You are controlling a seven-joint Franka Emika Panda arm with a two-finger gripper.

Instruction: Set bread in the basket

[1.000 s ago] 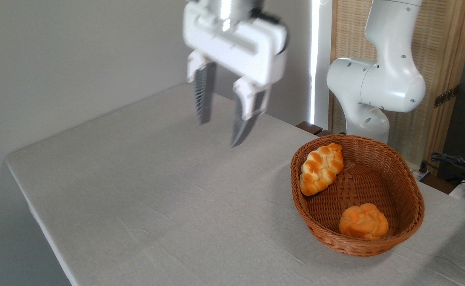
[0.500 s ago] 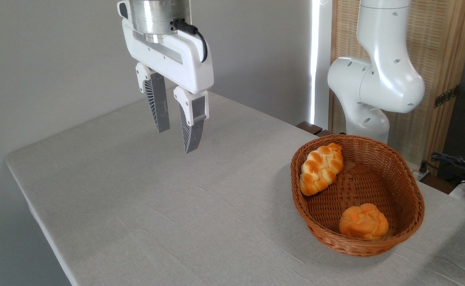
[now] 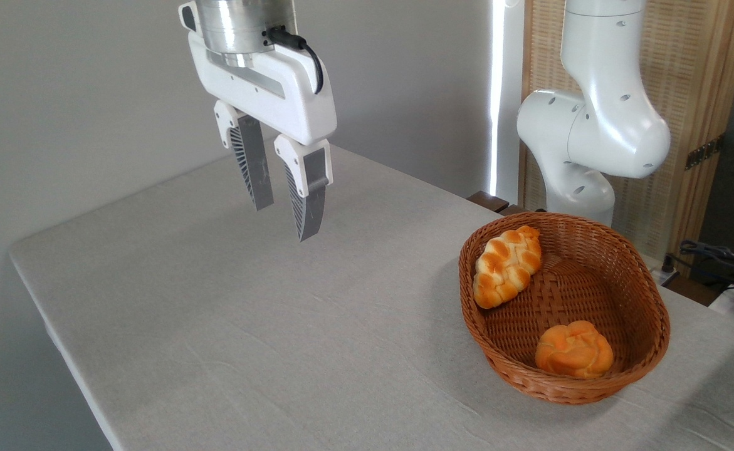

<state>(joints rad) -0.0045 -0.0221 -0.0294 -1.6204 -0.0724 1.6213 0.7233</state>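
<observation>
A plain grey wall and a slatted wooden screen back the scene, and across the front stretches the table (image 3: 229, 326) under its pale grey cloth. The white arm (image 3: 598, 125) rises just behind the basket (image 3: 639, 294), reaching over to hang well off to the basket's left. The basket itself is an oval of reddish-brown wicker with flared sides, sitting on the cloth. Inside it, against the wall on the gripper's side, lies the bread (image 3: 506, 266): a braided loaf, pale gold along the plaits, browner orange toward the far tip, tapered at both ends. The round bun (image 3: 573, 349) sits at the basket's near end, apart from the loaf.

The gripper (image 3: 288, 219) hovers above bare cloth, jaws parted and holding nothing. By the look of it, the loaf is home and the job is done. The sound play now is simply to stay high and clear of the rim, so nothing gets nudged.
</observation>
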